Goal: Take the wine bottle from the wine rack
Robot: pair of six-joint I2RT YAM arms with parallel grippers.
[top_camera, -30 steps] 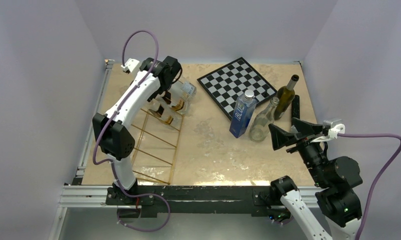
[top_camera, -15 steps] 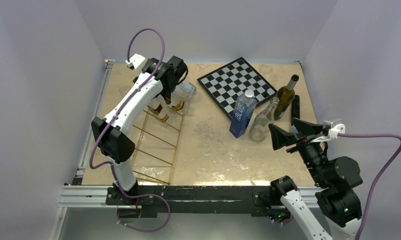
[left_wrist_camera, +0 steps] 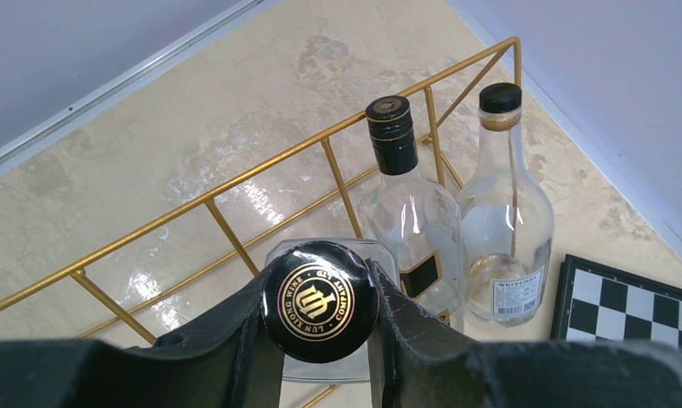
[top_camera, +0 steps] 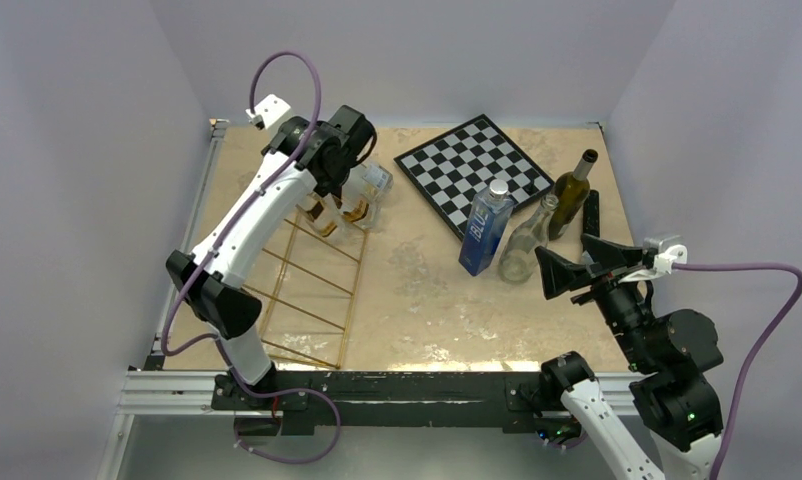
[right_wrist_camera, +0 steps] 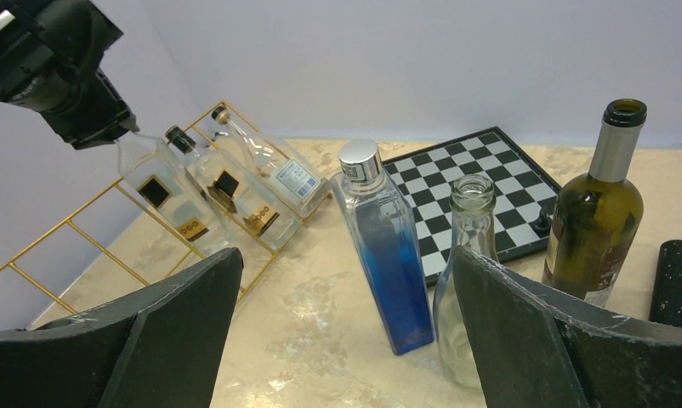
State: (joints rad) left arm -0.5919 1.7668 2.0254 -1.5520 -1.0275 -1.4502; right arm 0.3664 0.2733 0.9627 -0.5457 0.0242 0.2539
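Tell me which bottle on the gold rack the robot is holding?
The left-end bottle, its cap clamped in the left gripper; the middle bottle and white-labelled bottle lie free.

The beige tabletop (top_camera: 417,290) carries the gold wine rack (left_wrist_camera: 206,201) along its left edge and a chessboard (top_camera: 467,165) at the far edge. Toward the right edge stand a blue bottle (top_camera: 484,232), a clear bottle (top_camera: 525,248) and a green bottle (top_camera: 569,200), with a black cylinder (right_wrist_camera: 676,285) lying beside them.

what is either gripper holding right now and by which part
Left gripper: shut on the black cap of a wine bottle in the wine rack. Right gripper: open, nothing held.
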